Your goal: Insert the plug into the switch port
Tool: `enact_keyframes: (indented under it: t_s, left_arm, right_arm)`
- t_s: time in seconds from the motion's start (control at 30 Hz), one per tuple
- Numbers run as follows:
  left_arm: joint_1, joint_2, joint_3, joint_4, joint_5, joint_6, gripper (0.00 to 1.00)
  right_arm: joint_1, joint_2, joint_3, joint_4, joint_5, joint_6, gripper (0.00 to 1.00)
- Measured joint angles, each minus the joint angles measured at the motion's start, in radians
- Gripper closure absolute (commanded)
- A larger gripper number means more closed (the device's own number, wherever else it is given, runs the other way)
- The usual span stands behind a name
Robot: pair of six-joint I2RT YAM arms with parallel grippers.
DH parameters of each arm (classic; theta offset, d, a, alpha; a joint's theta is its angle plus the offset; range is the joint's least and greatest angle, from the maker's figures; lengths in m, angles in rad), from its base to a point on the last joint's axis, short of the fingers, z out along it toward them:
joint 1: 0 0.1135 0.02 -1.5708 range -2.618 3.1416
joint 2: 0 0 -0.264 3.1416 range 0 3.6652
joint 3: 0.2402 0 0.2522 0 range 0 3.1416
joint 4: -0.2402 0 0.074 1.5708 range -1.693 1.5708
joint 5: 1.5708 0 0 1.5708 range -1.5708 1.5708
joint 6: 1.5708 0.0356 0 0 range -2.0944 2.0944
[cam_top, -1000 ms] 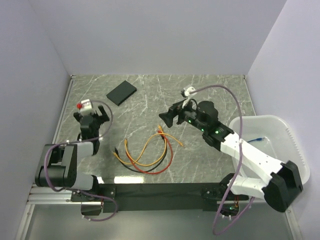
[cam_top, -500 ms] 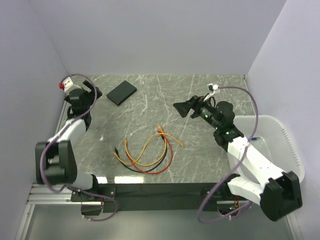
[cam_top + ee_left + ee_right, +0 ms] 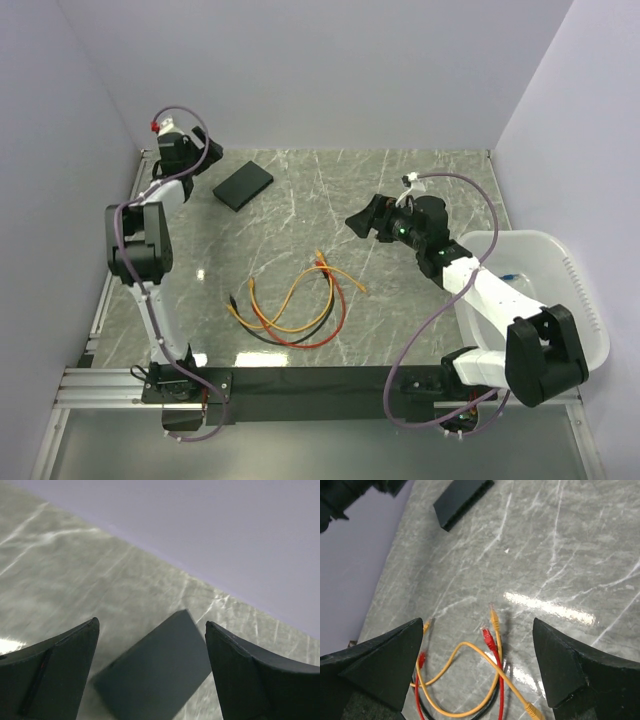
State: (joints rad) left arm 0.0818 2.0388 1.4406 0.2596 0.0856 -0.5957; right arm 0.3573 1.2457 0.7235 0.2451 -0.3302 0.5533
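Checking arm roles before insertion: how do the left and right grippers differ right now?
Left gripper is at the far-left corner of the table, near the switch; right gripper is well to the switch's right. Left wrist view frames the switch close up; right wrist view frames the cables. Both are open and empty.

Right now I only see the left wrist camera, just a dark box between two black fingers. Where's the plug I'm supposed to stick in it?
Observer: There are plugs on the ends of some yellow, red and black cables. They lie in a loose tangle in the middle of the table, well apart from the switch.
Operator: Is the other arm holding one?
Observer: No. The right end effector is open and empty, held above the table and facing the cables.
Operator: Is anything else there?
Observer: A white tub sits at the table's right edge.
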Motion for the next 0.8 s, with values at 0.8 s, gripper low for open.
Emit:
enact_keyframes:
  t_s: [0.8]
  left_arm:
    - [0.0, 0.373, 0.347, -0.062, 0.529, -0.034, 0.12]
  right_arm:
    - [0.0, 0.045, 0.012, -0.037, 0.014, 0.0, 0.05]
